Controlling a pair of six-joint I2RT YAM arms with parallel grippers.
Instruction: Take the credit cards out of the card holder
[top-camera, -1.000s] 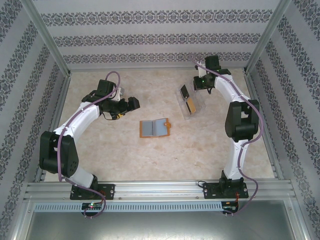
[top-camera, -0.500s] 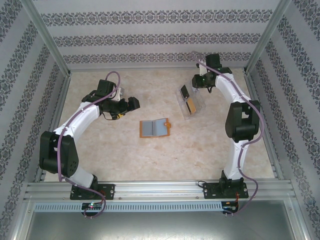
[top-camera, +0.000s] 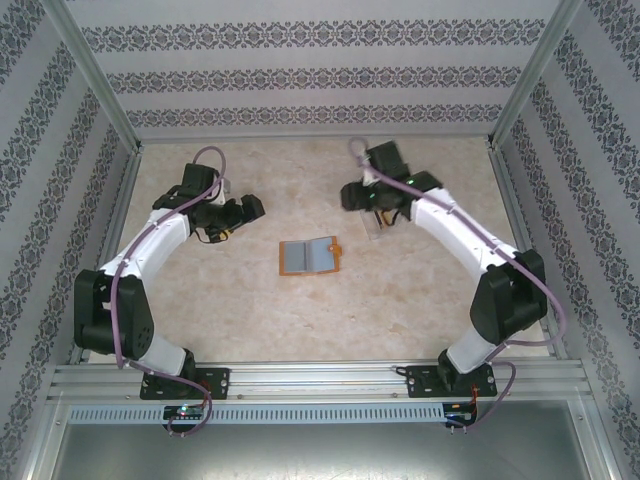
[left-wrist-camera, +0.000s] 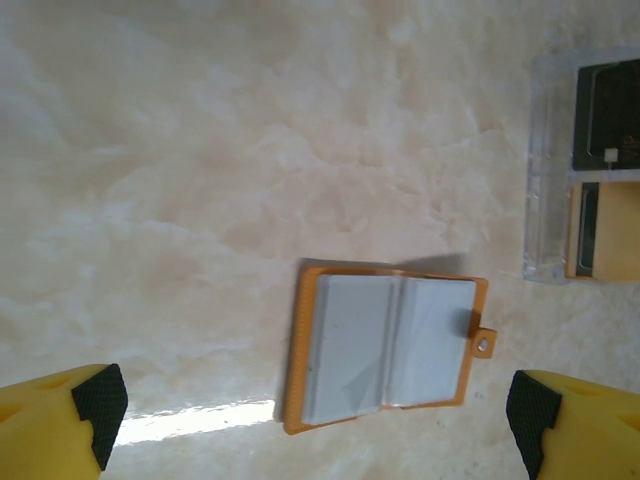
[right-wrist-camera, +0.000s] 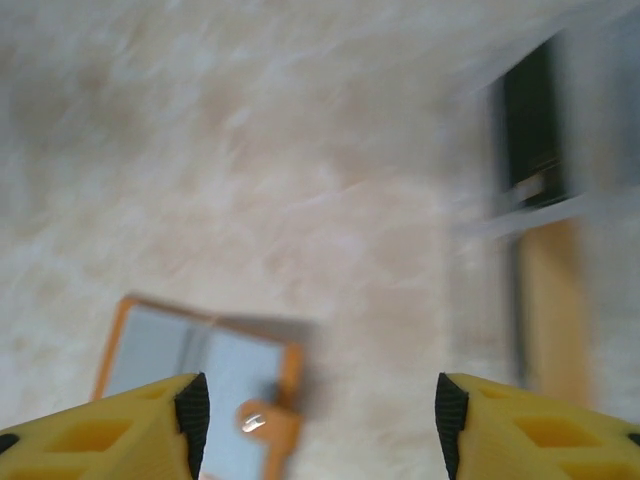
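Presently, the left end effector (left-wrist-camera: 312, 415) has its yellow fingers (left-wrist-camera: 60, 425) spread wide, with nothing between them. It hangs above the pale marbled counter (left-wrist-camera: 180, 150).

In the left wrist view the card holder (left-wrist-camera: 385, 345) lies on the counter between the two fingertips. It is orange and open flat, with the grey pockets facing up and a small tab at its right edge. Whether any cards sit in the pockets, I cannot tell.

To the holder's upper right, apart from it, is a clear tray (left-wrist-camera: 545, 190). A dark card (left-wrist-camera: 610, 115) and a yellow-orange card (left-wrist-camera: 605, 230) lie inside it, end to end.

The right end effector (right-wrist-camera: 320, 420) also has its fingers parted, with bare counter showing in the gap and nothing pinched. Its view is blurred. The card holder (right-wrist-camera: 200, 370) is at lower left, and the dark card (right-wrist-camera: 530, 125) and the orange card (right-wrist-camera: 550, 320) are at right.

From above, the left end effector (top-camera: 248, 208) is up and left of the card holder (top-camera: 310, 257), not touching it. The right end effector (top-camera: 358, 195) is up and right of the holder, over the tray's (top-camera: 378, 226) left end. The right arm covers most of the tray. The holder lies near the middle of the counter (top-camera: 250, 320), between the two arms.
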